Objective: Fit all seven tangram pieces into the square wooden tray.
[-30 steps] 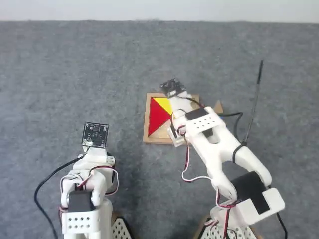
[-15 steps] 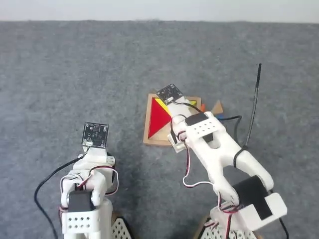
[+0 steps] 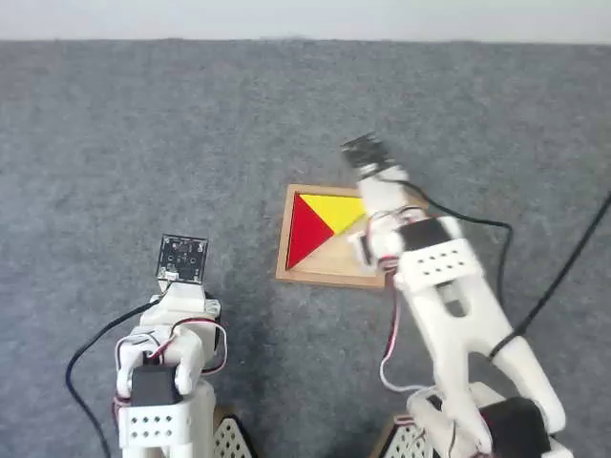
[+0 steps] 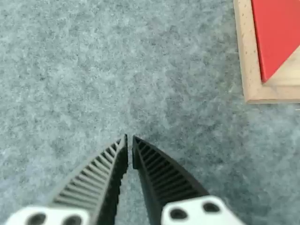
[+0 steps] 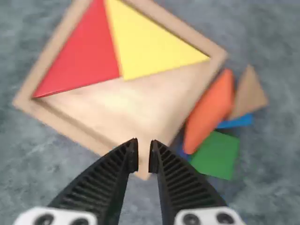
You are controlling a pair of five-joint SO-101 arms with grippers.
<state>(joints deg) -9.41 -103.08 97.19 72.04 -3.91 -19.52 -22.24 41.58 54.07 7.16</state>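
In the high view the right arm lies across the right-hand edge of the square wooden tray (image 3: 329, 277), hiding that side and whatever sits beyond it on the grey felt table (image 3: 143, 124). The right wrist view shows those loose pieces heaped just outside the tray's rim: an orange piece (image 5: 208, 110) leaning against the rim, a tan triangle (image 5: 248, 93) beside it, a green square (image 5: 215, 154), and a blue piece (image 5: 234, 123) mostly covered, so its shape cannot be told. Inside the tray, the red triangle (image 3: 305, 229) and yellow triangle (image 3: 336, 212) lie flat and touching, with bare wood below them. The right gripper (image 5: 143, 152) hovers over the tray's rim, fingers nearly together and holding nothing. The left gripper (image 4: 129, 143) hangs over bare felt, fingers closed and empty, with a tray corner cut off at the frame's edge.
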